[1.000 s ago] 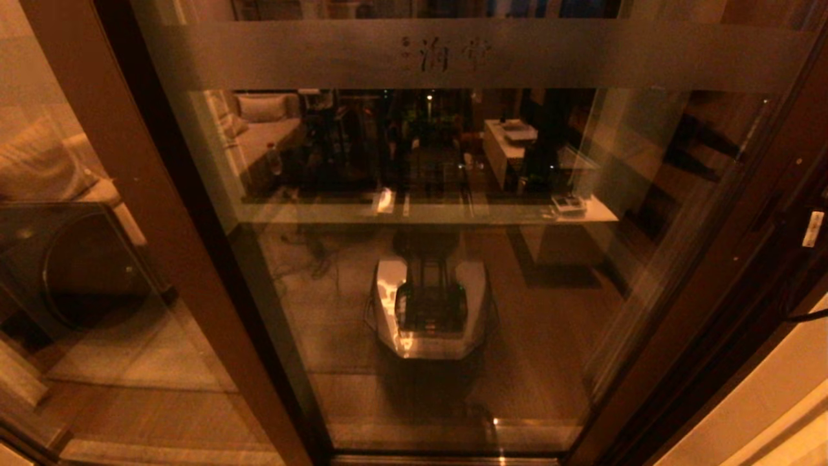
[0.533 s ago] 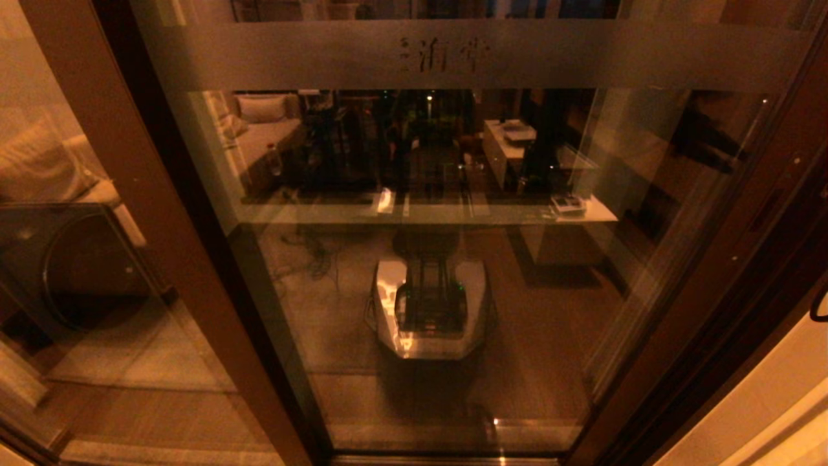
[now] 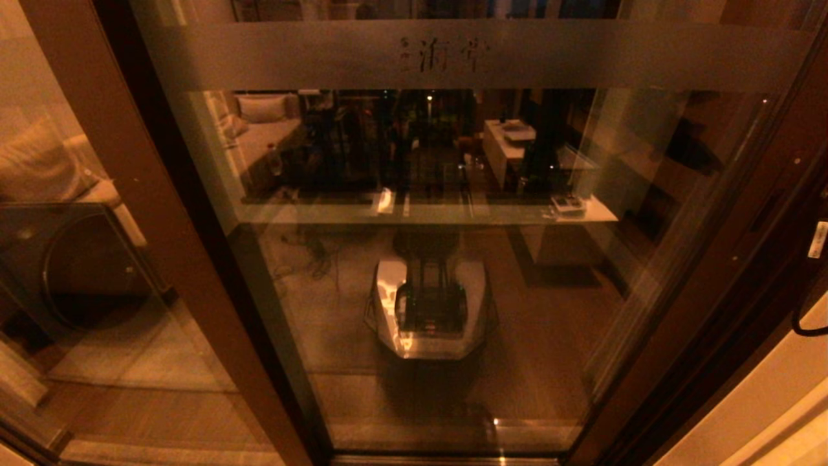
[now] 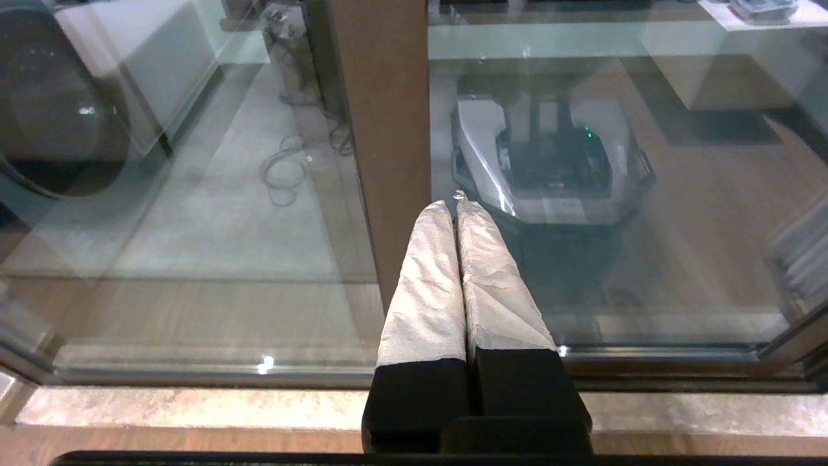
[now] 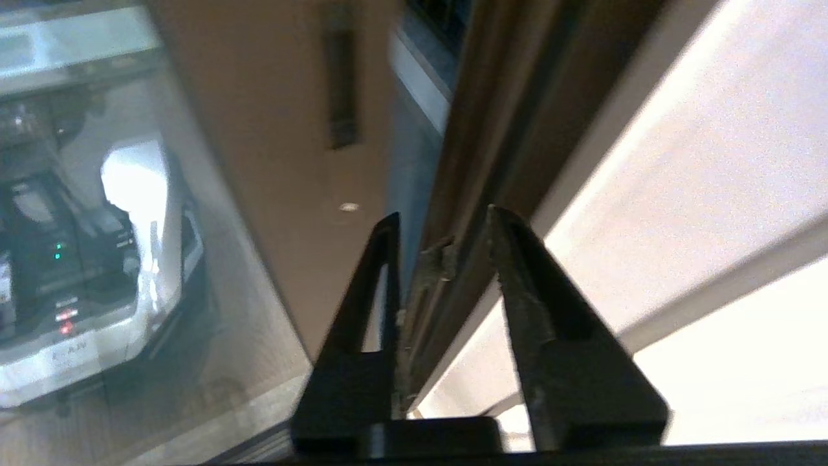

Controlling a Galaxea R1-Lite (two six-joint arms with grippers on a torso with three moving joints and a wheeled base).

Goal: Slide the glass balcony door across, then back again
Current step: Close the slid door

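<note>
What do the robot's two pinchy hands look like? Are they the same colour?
No. The left gripper has two long tapering fingers wrapped in crinkly pale grey-white covering, set on black blocky bases. The right gripper has bare black pointed fingers, shaped like slim wedges with hollowed insides, joined by a black bar. In the head view, only a black looping cable and a small white tag show at the right edge.

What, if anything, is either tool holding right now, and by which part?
Nothing is held. The left tool is shut on nothing in front of the glass balcony door. The right tool is open beside the door's edge, gripping nothing.
</note>
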